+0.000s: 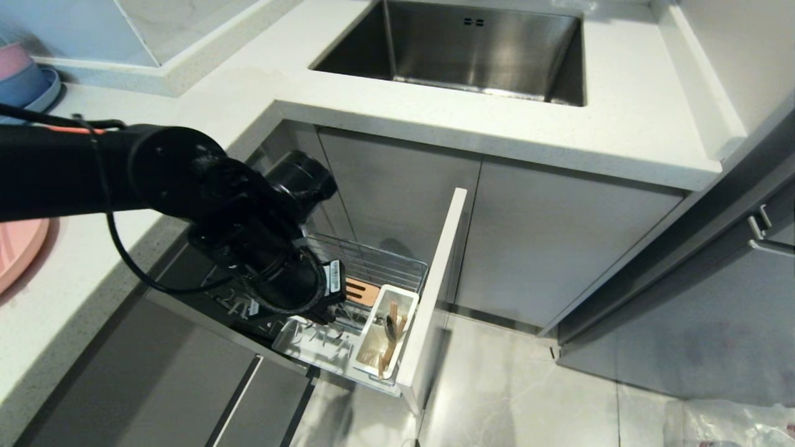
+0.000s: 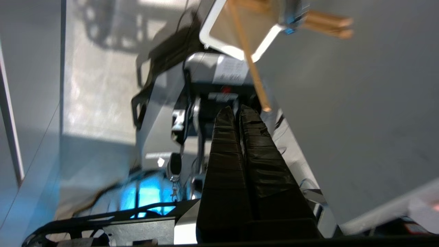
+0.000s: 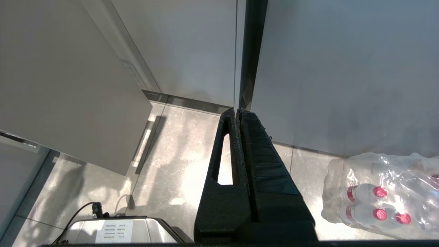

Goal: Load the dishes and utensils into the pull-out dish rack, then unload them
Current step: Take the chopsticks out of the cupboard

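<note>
Head view, left arm [image 1: 248, 230] hiding the rack's [image 1: 372, 264] far left and its own claw, left claw [image 2: 238, 109] clenched empty left of the white cup [image 1: 388, 332], chopsticks [image 1: 392, 335] and spoon [image 1: 389, 328] leaning upright in the cup, pink plate [image 1: 18, 248] cut off at left on the counter, right claw [image 3: 237, 111] clenched empty over the floor.

The pull-out dish rack [image 1: 372, 292] stands open below the sink [image 1: 459, 49]. Its white utensil cup [image 1: 386, 332] holds chopsticks [image 1: 392, 347] and what looks like a spoon [image 1: 389, 327]. The left arm [image 1: 236, 217] reaches over the rack's left side. A pink plate [image 1: 18, 248] lies on the counter [image 1: 81, 285], far left.
</note>
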Tool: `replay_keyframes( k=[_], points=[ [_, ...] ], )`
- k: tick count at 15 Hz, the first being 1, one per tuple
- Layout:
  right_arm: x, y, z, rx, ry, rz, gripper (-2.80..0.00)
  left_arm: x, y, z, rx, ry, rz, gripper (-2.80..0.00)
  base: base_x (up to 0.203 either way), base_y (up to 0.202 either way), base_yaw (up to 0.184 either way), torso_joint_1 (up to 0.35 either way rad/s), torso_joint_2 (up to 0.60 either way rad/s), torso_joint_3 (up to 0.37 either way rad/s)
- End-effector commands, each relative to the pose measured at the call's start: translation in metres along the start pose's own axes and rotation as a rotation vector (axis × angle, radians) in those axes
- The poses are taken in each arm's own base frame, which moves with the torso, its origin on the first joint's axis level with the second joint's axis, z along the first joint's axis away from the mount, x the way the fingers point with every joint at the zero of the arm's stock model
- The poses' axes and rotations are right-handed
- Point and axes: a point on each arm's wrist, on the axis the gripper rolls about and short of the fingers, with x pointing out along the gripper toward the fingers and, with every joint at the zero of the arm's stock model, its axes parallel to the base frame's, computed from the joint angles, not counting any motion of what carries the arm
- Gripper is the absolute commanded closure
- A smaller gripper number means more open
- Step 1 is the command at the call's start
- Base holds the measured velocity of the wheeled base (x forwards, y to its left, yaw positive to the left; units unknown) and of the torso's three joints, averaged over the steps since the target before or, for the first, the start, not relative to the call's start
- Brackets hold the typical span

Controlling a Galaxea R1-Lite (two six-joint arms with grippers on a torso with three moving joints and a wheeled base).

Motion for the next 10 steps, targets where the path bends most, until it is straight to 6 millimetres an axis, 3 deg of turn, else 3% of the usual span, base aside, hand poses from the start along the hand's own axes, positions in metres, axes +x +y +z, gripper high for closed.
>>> replay_keyframes(
  k=[1, 2, 3, 5, 10],
  points=[
    [0.0, 0.0, 0.0, 0.001, 0.002, 0.001, 0.0, 0.039, -0.007, 0.0, 0.008, 0.092, 0.063, 0.0, 0.0, 0.0, 0.0, 0.0, 0.0, 0.0],
    [0.0, 0.0, 0.0, 0.0, 0.002, -0.001, 0.0, 0.051, -0.008, 0.0, 0.009, 0.117, 0.08, 0.0, 0.0, 0.0, 0.0, 0.0, 0.0, 0.0],
    [0.0, 0.0, 0.0, 0.001, 0.002, -0.001, 0.0, 0.06, -0.009, 0.0, 0.01, 0.136, 0.094, -2.77, 0.0, 0.0, 0.0, 0.0, 0.0, 0.0],
    [0.0, 0.0, 0.0, 0.0, 0.002, 0.001, 0.0, 0.076, -0.01, 0.0, 0.01, 0.174, 0.111, -2.8, 0.0, 0.0, 0.0, 0.0, 0.0, 0.0],
    [0.0, 0.0, 0.0, 0.0, 0.002, 0.0, 0.0, 0.093, -0.013, -0.002, -0.012, 0.26, 0.066, -2.8, 0.0, 0.0, 0.0, 0.0, 0.0, 0.0]
  ],
)
